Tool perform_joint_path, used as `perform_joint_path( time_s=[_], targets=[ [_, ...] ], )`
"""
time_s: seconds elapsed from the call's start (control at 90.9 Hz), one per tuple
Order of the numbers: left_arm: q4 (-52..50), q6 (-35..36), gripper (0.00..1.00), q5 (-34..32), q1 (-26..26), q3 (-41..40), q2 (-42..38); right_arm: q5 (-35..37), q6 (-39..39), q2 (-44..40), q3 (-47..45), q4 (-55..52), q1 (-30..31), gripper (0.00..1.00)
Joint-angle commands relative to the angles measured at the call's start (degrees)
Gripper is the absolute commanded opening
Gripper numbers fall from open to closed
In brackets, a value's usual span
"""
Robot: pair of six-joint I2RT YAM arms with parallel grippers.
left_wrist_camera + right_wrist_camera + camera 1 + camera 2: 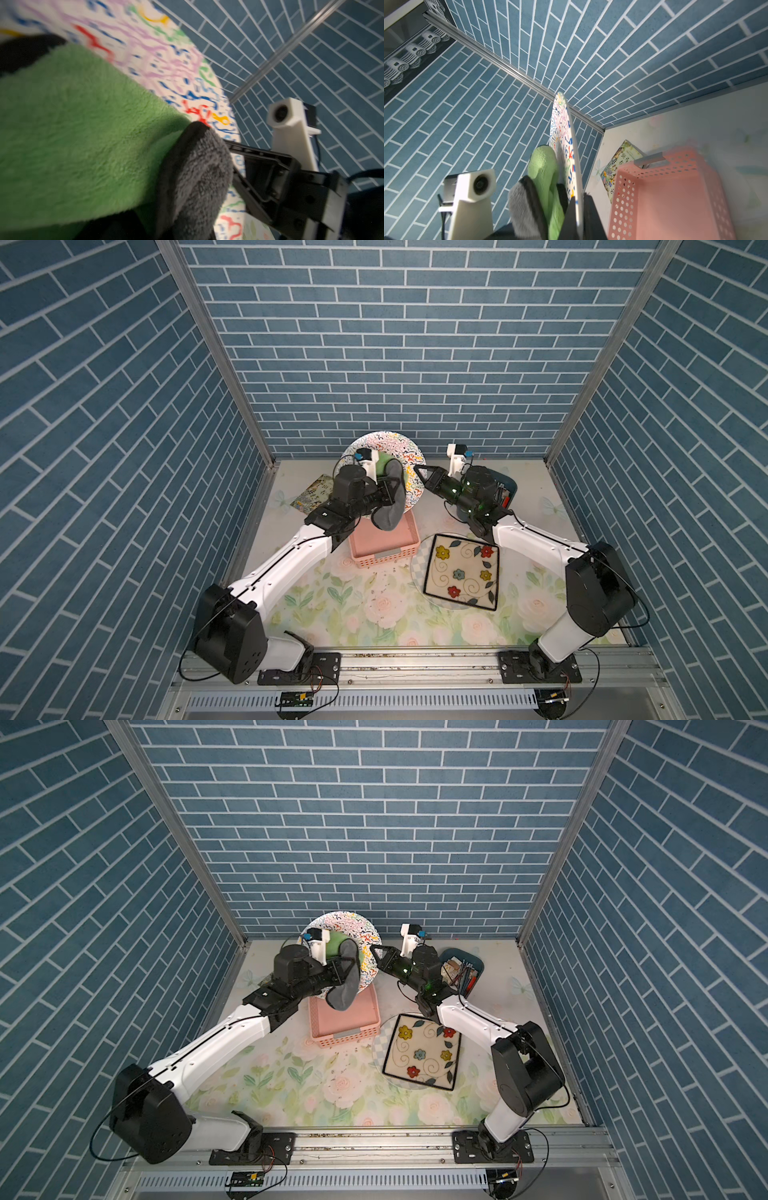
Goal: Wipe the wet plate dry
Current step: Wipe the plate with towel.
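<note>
left gripper (385, 489) tips buried in the cloth (394, 506), can't see em. plate (166, 52) pattern is smeared in left wrist view. book (312, 489) half behind left arm (291, 560), blue tray (476, 965) bits too small tbh

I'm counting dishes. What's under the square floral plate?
A round checkered plate; only its rim shows past two edges, the rest is hidden by the square floral plate.
</note>
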Motion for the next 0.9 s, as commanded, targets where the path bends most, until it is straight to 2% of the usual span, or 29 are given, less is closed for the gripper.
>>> perform_joint_path(
  time_s=[0.0, 0.121, 0.176, 0.242, 0.352, 0.385, 0.451, 0.539, 0.616, 0.682, 0.781, 0.836, 0.891],
  targets=[
    [0.77, -4.20, 0.00, 1.56, 1.09, -1.45, 1.03, -3.10, 11.25, -4.39, 4.49, 17.69, 1.93, 0.00],
    [-1.78, -6.19, 0.00, -1.98, 11.75, -4.09, -3.26, -1.97, 10.91, -9.63, 0.97, 17.62, -0.20, 0.00],
    [-4.53, -3.35, 0.00, -5.02, 13.47, -3.39, -3.77, -1.65, 10.21, -11.36, 0.00, 16.49, -0.52, 0.00],
    [-6.68, -0.59, 0.00, -3.32, 11.46, -0.95, -1.43, -1.62, 8.32, -12.14, 0.29, 14.48, 0.51, 0.00],
    [-6.16, 1.60, 0.00, -1.97, 1.99, 2.99, 4.19, -2.46, 6.93, -11.06, 1.93, 15.28, 3.10, 0.00],
    [-4.76, 0.82, 0.00, -1.20, 0.50, 3.27, 4.92, -2.79, 6.46, -10.85, 2.18, 15.60, 3.42, 0.00],
    [-1.65, -2.27, 0.00, -0.57, 1.77, 2.93, 4.56, -3.08, 5.52, -11.38, 1.70, 15.69, 3.56, 0.00],
    [-1.15, -6.17, 0.00, -1.85, 8.97, 3.32, 2.79, -4.32, 3.20, -13.53, -0.10, 14.47, 3.81, 0.00],
    [-3.13, -4.10, 0.00, -4.70, 12.52, 5.93, 2.50, -6.01, 0.01, -15.07, -1.18, 12.32, 5.34, 0.00],
    [-6.05, 0.52, 0.00, -4.24, 10.40, 10.40, 5.07, -7.23, -2.97, -15.54, -1.33, 11.34, 7.16, 0.00],
    [-11.28, 5.90, 0.00, -3.08, 2.25, 17.72, 11.13, -7.73, -4.48, -15.92, -1.34, 13.72, 8.00, 0.00],
    [-10.49, 6.07, 0.00, -2.00, -0.42, 17.77, 12.30, -5.60, -5.08, -16.96, -1.35, 13.13, 7.55, 0.00],
    [-8.11, 4.26, 0.00, -1.86, -0.07, 15.60, 11.23, -4.28, -5.54, -18.38, -1.84, 12.13, 6.33, 0.00]
  ],
)
